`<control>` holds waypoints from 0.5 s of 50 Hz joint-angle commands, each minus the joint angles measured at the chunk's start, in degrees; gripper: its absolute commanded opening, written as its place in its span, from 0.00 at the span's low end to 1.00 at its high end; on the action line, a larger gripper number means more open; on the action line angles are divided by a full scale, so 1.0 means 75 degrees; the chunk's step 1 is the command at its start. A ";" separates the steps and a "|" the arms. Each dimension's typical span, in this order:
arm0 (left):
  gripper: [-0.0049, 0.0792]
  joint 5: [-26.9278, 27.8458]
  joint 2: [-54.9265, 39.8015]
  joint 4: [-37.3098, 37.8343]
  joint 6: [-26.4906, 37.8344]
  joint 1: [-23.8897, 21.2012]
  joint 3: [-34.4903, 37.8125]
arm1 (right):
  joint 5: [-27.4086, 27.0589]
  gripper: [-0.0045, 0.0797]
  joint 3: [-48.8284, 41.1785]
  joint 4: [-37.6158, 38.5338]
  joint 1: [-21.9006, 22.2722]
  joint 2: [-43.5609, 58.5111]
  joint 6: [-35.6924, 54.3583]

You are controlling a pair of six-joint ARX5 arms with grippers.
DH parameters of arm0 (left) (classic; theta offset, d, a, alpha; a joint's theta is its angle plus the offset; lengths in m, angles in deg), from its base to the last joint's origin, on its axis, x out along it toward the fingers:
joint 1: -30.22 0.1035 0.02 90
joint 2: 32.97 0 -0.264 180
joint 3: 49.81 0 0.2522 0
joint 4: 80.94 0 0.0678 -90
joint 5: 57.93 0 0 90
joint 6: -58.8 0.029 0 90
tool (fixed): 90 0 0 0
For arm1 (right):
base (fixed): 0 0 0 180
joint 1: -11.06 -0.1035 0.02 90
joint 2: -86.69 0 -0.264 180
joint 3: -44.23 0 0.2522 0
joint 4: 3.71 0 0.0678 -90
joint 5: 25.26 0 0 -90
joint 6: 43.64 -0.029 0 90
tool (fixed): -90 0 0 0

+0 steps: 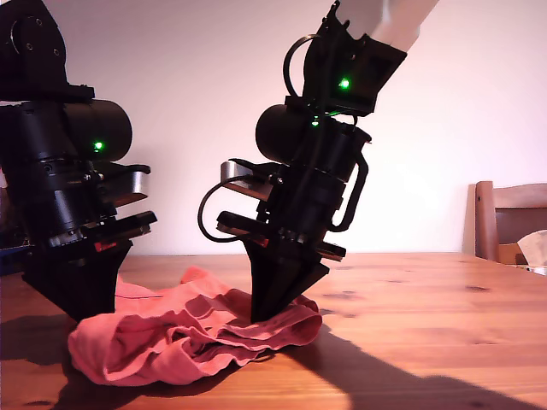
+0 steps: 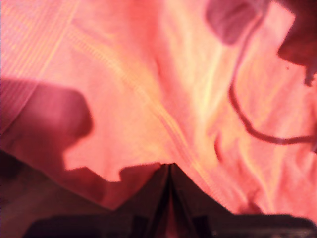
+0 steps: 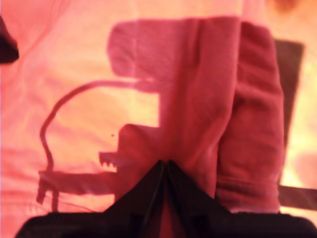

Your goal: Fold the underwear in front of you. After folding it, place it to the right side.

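The underwear (image 1: 188, 337) lies bunched in wavy folds on the wooden table (image 1: 410, 299), coral-orange. In the exterior view, one arm's black fingers (image 1: 81, 295) press into the garment's end at that view's left. The other arm's fingers (image 1: 272, 299) come down on its end nearer the middle. The wrist views do not settle which arm is which. My first gripper (image 2: 169, 166) is shut, its tips meeting on the underwear (image 2: 148, 74) near a ribbed waistband (image 2: 25, 74). My second gripper (image 3: 165, 162) is shut with its tips on the underwear (image 3: 99, 59), beside a thick rolled fold (image 3: 252, 114).
A wooden chair (image 1: 508, 218) stands at the exterior view's right edge, behind the table, with something pale on it. Bare tabletop stretches from the garment toward the exterior view's right, crossed by an arm's long shadow. A white wall is behind.
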State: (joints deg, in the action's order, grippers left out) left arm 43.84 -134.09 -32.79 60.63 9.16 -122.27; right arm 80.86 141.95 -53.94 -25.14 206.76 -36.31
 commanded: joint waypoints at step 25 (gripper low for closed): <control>0.04 -0.0230 -0.0379 -0.0778 0.1408 -0.0047 0.0184 | -0.0245 0.04 -0.0411 -0.0460 -0.1306 0.0137 -0.1926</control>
State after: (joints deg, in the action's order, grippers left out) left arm 42.18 -134.66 -38.01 70.00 9.08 -122.27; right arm 79.11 141.86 -56.26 -33.38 206.33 -49.62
